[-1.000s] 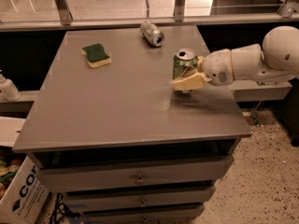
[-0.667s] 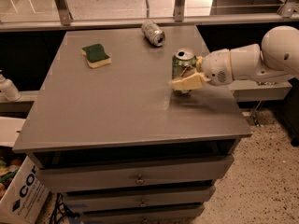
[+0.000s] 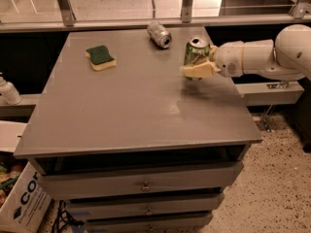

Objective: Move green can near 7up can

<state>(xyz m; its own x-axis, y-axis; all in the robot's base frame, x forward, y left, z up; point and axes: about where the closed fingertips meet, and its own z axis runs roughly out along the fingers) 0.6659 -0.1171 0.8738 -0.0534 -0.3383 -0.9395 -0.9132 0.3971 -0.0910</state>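
Reaching in from the right, the gripper (image 3: 195,70) pinches the upright green can (image 3: 197,52) low down at the table's (image 3: 121,110) right side, and an overshoot could bump the silver-grey can (image 3: 159,34), lying sideways just beyond, and roll it off.

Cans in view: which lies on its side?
The silver-grey can at the far edge; the green can stands upright in the gripper, near the right edge.
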